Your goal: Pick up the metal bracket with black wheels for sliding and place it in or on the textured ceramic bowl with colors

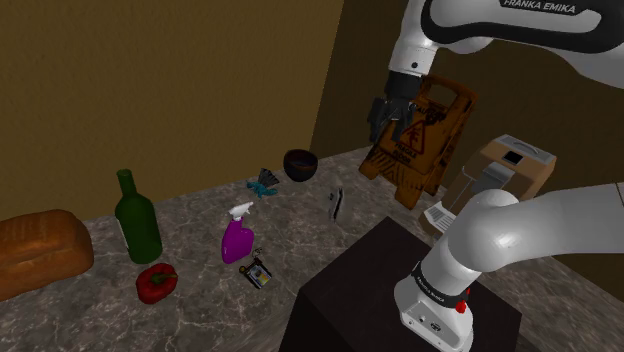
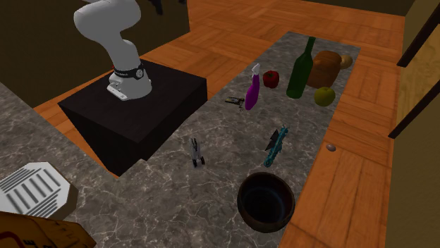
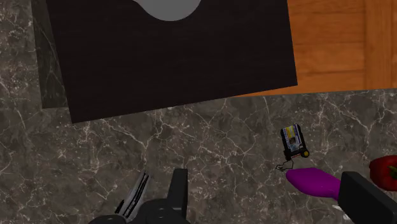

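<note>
While the gripper [image 1: 386,112] is held high above the bench [image 1: 195,215] with its fingers spread and nothing between them, the bracket [image 1: 335,203] is seen resting on the marble just beside a corner of the stand [image 1: 380,275], with the dark bowl [image 1: 300,163] near it. In the wrist view the bracket is found outside the finger gap, so a straight descent would probably miss it or knock it flat. A finger could be struck against the stand. The thin part might also be pinched poorly and dropped short of the bowl.
</note>
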